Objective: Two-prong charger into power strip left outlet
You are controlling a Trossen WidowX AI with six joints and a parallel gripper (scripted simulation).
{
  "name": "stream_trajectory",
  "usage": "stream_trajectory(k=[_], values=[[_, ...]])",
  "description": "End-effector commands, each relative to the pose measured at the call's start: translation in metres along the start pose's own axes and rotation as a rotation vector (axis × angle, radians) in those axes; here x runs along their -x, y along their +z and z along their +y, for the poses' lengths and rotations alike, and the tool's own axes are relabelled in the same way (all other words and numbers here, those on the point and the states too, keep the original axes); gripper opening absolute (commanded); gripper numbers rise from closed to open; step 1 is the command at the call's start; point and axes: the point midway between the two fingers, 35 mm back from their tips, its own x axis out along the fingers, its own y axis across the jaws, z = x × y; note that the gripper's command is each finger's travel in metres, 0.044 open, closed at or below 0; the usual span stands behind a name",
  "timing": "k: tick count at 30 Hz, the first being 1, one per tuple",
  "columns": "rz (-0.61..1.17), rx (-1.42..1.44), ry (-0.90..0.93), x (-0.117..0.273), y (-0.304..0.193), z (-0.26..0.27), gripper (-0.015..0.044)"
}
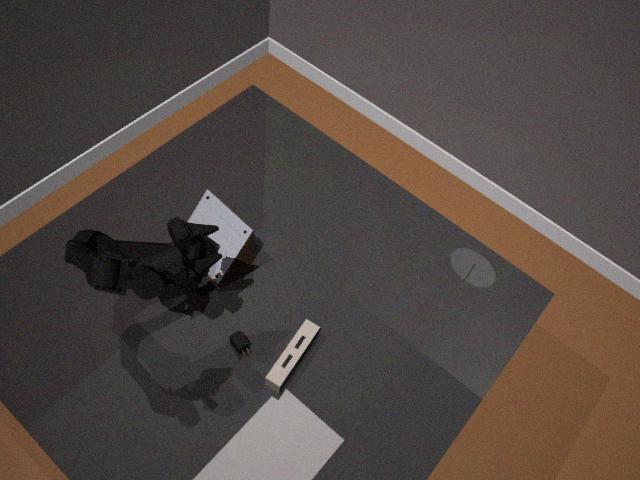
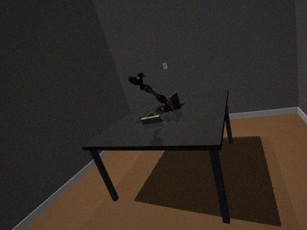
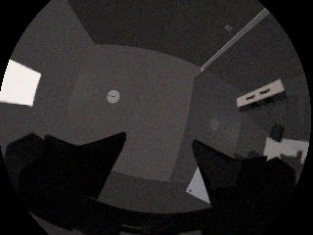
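The small black two-prong charger (image 1: 239, 340) (image 3: 277, 132) lies on the table, with its brass prongs toward the power strip's side in the top view. The cream power strip (image 1: 293, 351) (image 2: 151, 120) (image 3: 276, 86) lies close by, with two dark outlets on its top. Neither outlet has a plug in it. My gripper (image 1: 218, 241) (image 3: 159, 140) is open and empty. It is raised high above the table, away from charger and strip, and its fingers stand wide apart in the wrist view. In the exterior view the charger is mostly hidden behind the strip.
A tilted pale panel (image 1: 227, 219) (image 2: 175, 101) (image 3: 198, 188) with dark dots stands near the arm, brown on its side. A white rectangular patch (image 1: 279, 439) shows beside the strip's end, and a faint round patch (image 1: 478, 269) farther right. Walls rise beyond the dark table (image 1: 361, 248) (image 2: 193, 131).
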Motion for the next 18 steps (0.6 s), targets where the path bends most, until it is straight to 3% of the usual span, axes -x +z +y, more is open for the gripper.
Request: stream_trajectory(k=[1,18], values=[[0.006,-0.012,-0.124,-0.021,0.014,-0.031,0.0440],[0.016,-0.127,-0.652,-0.055,0.045,-0.147,0.0440]])
